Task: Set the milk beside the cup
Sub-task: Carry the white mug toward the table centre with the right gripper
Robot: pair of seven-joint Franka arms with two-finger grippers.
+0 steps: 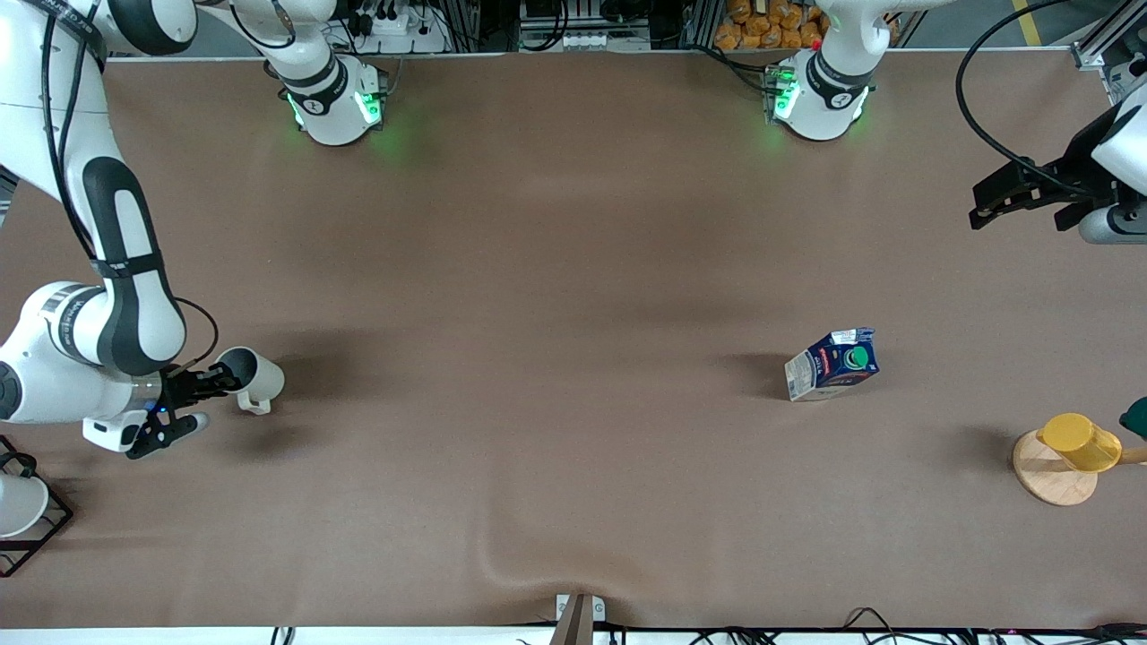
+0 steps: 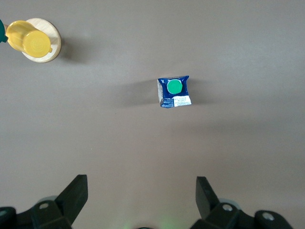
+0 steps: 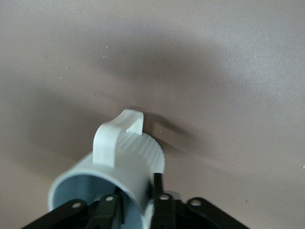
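The milk (image 1: 832,364), a dark blue carton with a green cap, stands on the table toward the left arm's end; it also shows in the left wrist view (image 2: 174,91). The cream-white cup (image 1: 254,376) is at the right arm's end, held about upright with its handle out to the side. My right gripper (image 1: 218,382) is shut on the cup's rim, one finger inside and one outside; the right wrist view shows the cup (image 3: 119,162) in the gripper (image 3: 140,200). My left gripper (image 1: 1021,199) is open and empty, high over the table's left-arm end, also in its wrist view (image 2: 141,191).
A yellow cup (image 1: 1079,442) hangs on a wooden mug stand with a round base at the left arm's end, nearer the front camera than the milk. A white cup in a black wire frame (image 1: 20,507) stands at the right arm's end.
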